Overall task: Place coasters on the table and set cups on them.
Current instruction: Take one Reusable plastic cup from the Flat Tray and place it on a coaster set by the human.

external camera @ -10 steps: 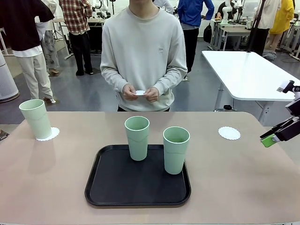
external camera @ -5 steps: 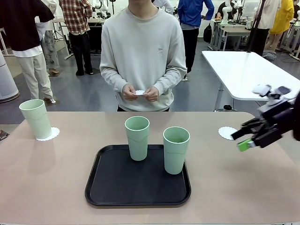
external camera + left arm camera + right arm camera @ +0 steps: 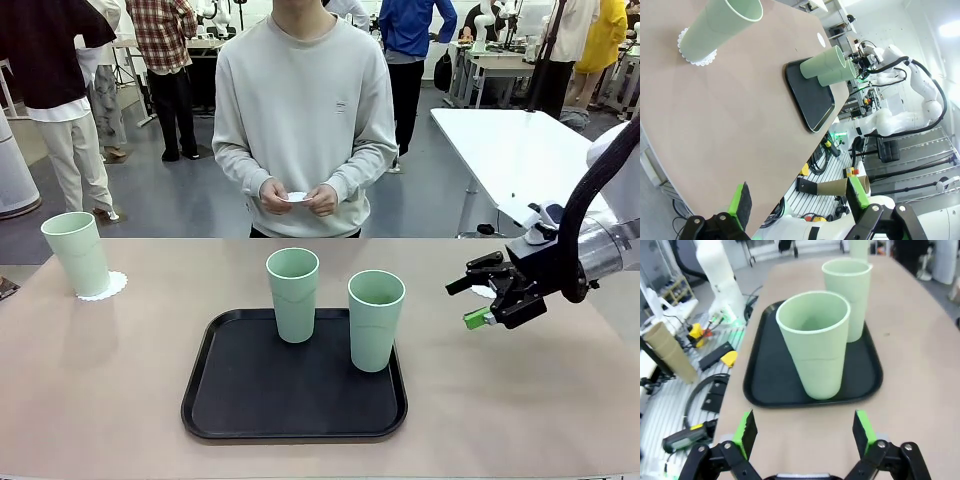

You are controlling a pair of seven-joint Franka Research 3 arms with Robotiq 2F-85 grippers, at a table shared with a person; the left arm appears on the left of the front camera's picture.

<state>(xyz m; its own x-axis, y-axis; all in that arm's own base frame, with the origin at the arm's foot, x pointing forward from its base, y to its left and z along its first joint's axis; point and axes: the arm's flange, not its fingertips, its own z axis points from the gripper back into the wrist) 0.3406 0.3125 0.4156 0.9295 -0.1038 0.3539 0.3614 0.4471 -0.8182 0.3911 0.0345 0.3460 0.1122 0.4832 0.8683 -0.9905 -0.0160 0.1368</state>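
Front view: three cups [image 3: 76,253] [image 3: 292,293] [image 3: 376,318], one tray [image 3: 250,392]

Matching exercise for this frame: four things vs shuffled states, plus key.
A. right black two-finger gripper with green pads
B. black rectangular plastic tray
C. leftmost pale mint-green plastic tumbler
D. person's hands

1. hold a small white paper doily
2. stands on a white lacy doily
3. open, hovering right of the tray
4. carries two mint-green tumblers

Pairs: A-3, B-4, C-2, D-1
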